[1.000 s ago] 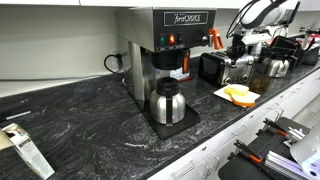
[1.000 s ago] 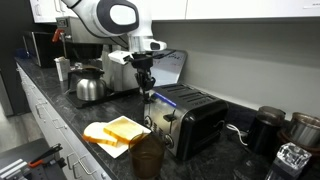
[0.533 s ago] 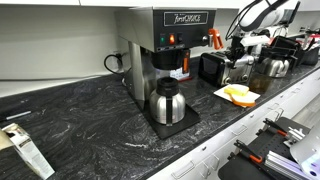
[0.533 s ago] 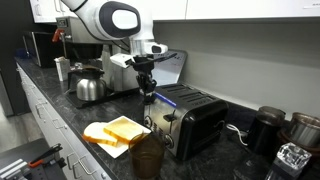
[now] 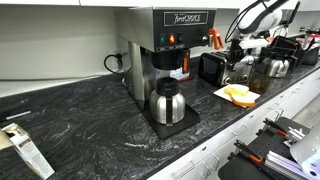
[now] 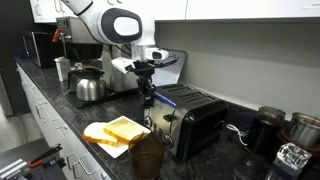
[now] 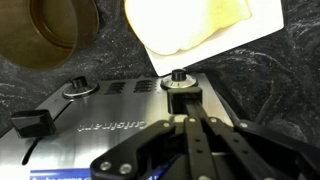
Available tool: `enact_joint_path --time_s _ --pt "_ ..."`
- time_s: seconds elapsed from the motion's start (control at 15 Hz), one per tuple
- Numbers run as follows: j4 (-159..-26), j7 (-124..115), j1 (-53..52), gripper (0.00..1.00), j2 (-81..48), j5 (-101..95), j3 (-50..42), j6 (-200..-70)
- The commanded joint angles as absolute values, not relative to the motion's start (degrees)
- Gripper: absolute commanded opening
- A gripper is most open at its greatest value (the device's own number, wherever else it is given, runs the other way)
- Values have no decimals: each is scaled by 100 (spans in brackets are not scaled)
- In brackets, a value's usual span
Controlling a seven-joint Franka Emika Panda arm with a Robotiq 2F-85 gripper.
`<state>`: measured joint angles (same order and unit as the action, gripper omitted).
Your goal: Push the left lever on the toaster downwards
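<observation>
The toaster (image 6: 190, 120) is black-sided with a shiny silver front, the countertop (image 5: 90, 125) black with wispy grey-white veining, and the bread slices (image 6: 120, 129) near its front edge pale yellow.

My white arm (image 6: 110, 22) reaches in from the far left. My jaws hang pointing down over the near left end of the toaster (image 6: 192, 118); I cannot tell whether they touch it. Nearer, on the dark table (image 6: 55, 125), sliced bread (image 6: 120, 129) lies just beside a brown cup (image 6: 147, 158). A steel carafe (image 6: 88, 86) stands farther left.
</observation>
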<state>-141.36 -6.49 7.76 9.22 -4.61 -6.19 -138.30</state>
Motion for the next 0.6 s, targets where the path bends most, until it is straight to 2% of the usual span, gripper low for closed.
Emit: enact_joint_path --time_s 0.0,0.53 --pt "-14137 -643 756 0 628 -202 -656 -14124" --pt "-14078 -688 758 0 250 -19 -694 -14421"
